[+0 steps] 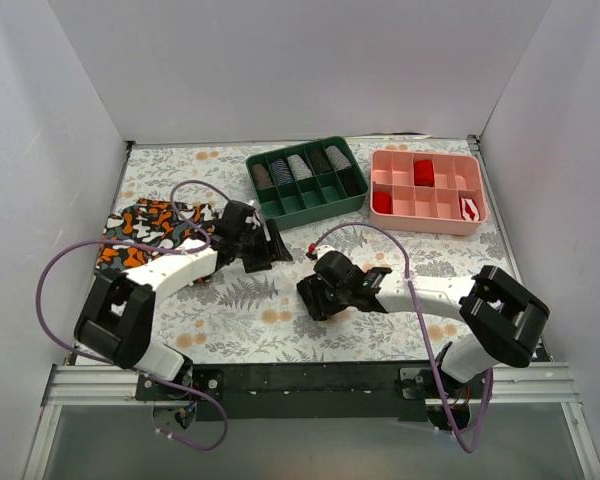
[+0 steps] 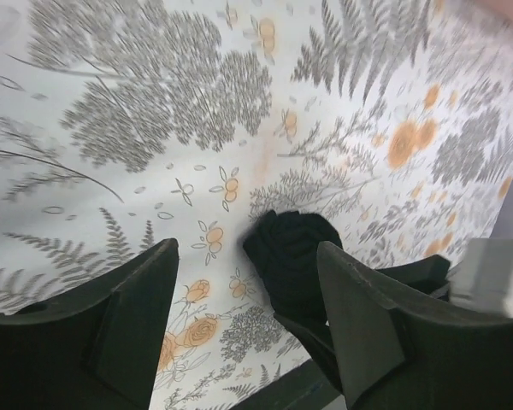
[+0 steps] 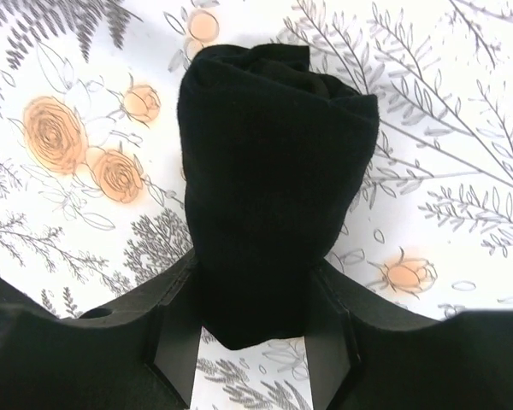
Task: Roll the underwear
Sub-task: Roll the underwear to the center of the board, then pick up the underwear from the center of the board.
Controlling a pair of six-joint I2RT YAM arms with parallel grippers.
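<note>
The underwear [image 3: 274, 162] is found rolled into a compact black bundle near the middle of the surface [image 1: 240, 320]. The right hand [image 3: 252, 316] is seen clamped on the bundle's near end. The left hand [image 2: 246, 256] is held apart, with nothing in it. The fabric is judged soft, light and liable to unroll, so hold is best taken across the roll's middle. The surface is covered in floral print. A green tray [image 1: 310, 210], a pink tray [image 1: 420, 224] and a patterned garment [image 1: 140, 225] are noted behind. The space is enclosed by white walls.
</note>
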